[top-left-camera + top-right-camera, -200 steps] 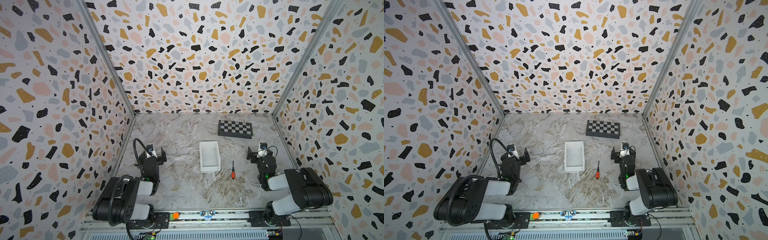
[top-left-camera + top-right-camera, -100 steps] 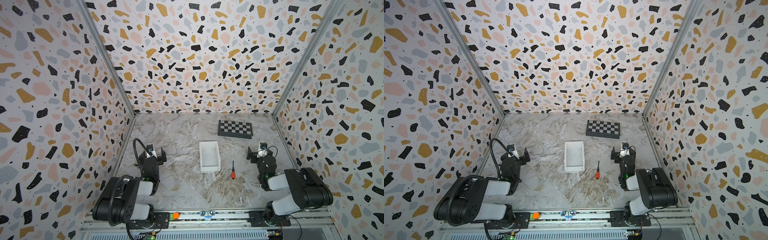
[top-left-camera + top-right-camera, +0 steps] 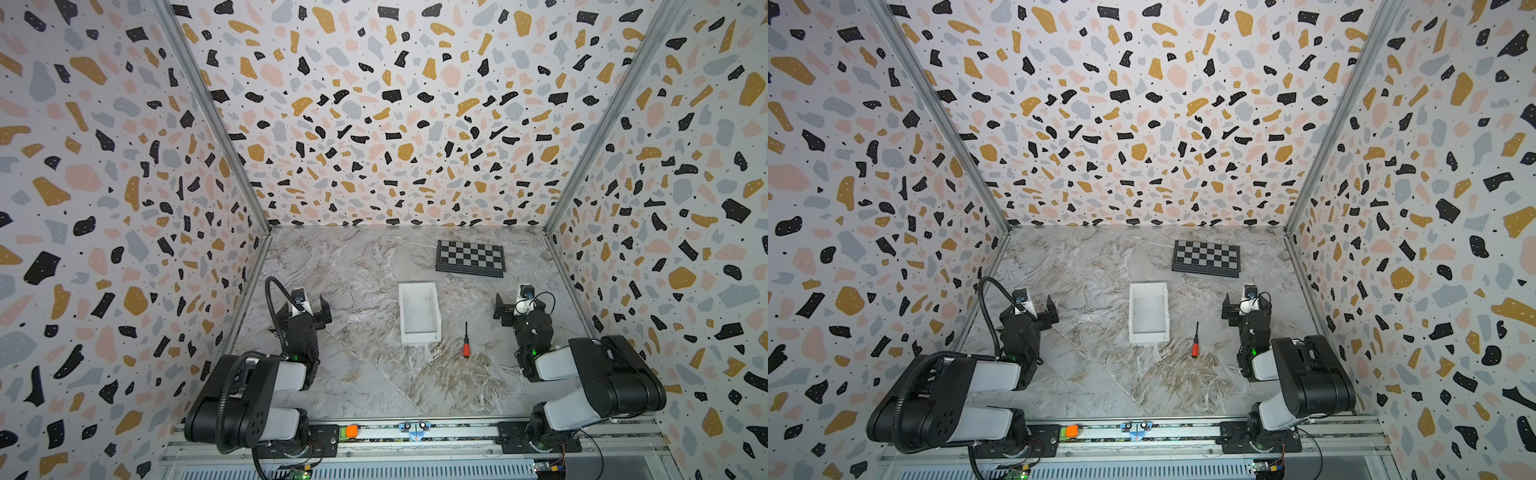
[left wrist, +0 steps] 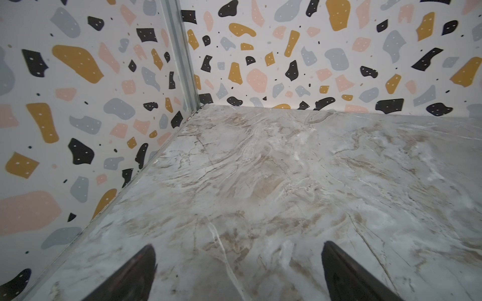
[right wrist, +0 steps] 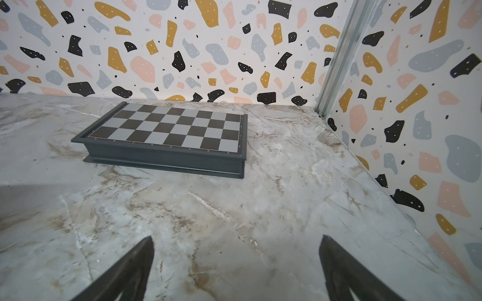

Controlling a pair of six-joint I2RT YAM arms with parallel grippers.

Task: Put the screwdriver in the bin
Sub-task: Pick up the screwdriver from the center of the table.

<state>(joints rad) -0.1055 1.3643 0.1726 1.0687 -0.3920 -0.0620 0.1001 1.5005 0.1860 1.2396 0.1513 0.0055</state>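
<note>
While the screwdriver (image 3: 466,341) lies near the bin's (image 3: 419,336) right side, my left gripper (image 4: 238,260) and right gripper (image 5: 236,250) gape wide, empty.

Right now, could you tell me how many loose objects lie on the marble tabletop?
3: a small white rectangular plastic bin mid-table; a red-handled screwdriver just right of it, not touching; a flat black-and-grey checkered board farther back. Nothing appears hidden.

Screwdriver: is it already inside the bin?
No, the screwdriver lies on the table beside the white bin, apart from it, with its red handle toward the robot.
</note>
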